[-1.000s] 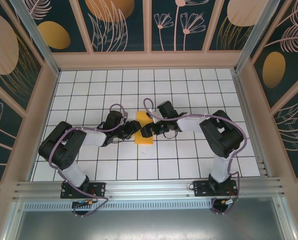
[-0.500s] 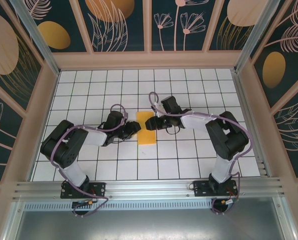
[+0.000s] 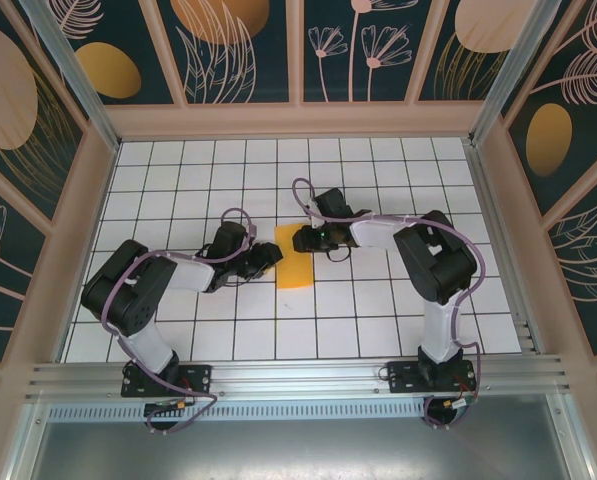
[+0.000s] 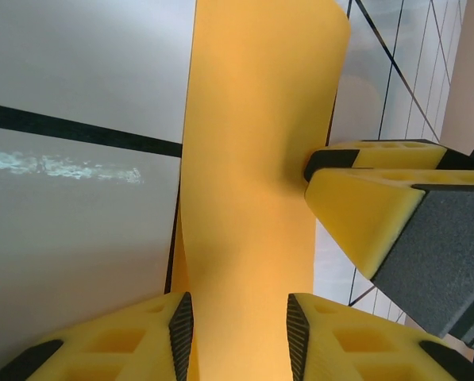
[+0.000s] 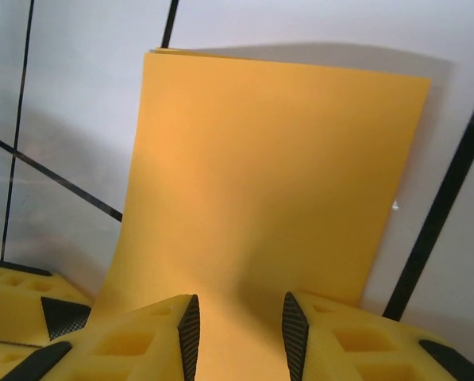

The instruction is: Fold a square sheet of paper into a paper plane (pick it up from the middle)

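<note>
sheet: thin orange-yellow paper sheet (image 3: pixel 296 262) lies near the centre of the white grid-tiled table (image 3: pixel 378 300). It is a narrow rectangle, long axis running near-to-far across the table.
fold: layered edges show at one far corner in the right wrist view (image 5: pixel 268 175), so it is doubled over.
flatness: not fully flat. In the left wrist view (image 4: pixel 244 198) one long edge lifts off the tile, with shadow under it.
left gripper: black two-finger left gripper with yellow fingers (image 3: pixel 274 256), just left of table centre, at the sheet's left long edge.
left jaws: parted (image 4: pixel 238 300). The sheet spans the gap and runs under both fingers, with nothing pinched between the pads. Can't tell whether the tips press on it.
right gripper: matching black-and-yellow right gripper (image 3: pixel 300 240), just beyond table centre, over the sheet's far end.
right jaws: parted too (image 5: pixel 238 300), with the sheet across the gap and not clamped.
proximity: one right gripper finger (image 4: pixel 356 206) sits against the sheet's edge, close to the left fingers.
</note>
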`<state>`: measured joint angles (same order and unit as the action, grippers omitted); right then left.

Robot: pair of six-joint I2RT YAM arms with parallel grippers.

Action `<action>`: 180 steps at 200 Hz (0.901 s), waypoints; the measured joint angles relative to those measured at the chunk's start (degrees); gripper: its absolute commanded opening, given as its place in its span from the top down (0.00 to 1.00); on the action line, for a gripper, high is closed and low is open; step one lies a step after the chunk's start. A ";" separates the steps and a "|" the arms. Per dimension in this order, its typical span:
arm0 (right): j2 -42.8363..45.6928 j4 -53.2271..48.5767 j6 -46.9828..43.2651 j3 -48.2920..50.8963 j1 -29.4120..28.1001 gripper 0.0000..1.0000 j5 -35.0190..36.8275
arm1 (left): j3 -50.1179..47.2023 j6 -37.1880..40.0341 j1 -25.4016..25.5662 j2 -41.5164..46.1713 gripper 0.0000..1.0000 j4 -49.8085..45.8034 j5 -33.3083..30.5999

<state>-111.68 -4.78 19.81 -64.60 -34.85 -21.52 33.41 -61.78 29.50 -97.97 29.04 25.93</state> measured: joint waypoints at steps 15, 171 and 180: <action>-0.09 -0.04 0.92 -0.11 0.00 0.62 0.31 | -0.35 0.00 0.90 0.98 0.58 -0.17 0.13; -1.42 -0.31 4.79 -1.90 0.00 0.62 0.70 | -2.80 -0.44 6.10 13.94 0.57 -3.72 0.46; -1.44 -0.31 4.81 -1.90 0.00 0.62 0.68 | -2.40 -0.39 6.10 13.84 0.57 -3.98 0.42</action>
<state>-113.12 -5.08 24.62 -66.50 -34.85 -20.84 31.00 -62.17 35.59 -84.14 25.06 26.35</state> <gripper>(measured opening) 0.379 0.433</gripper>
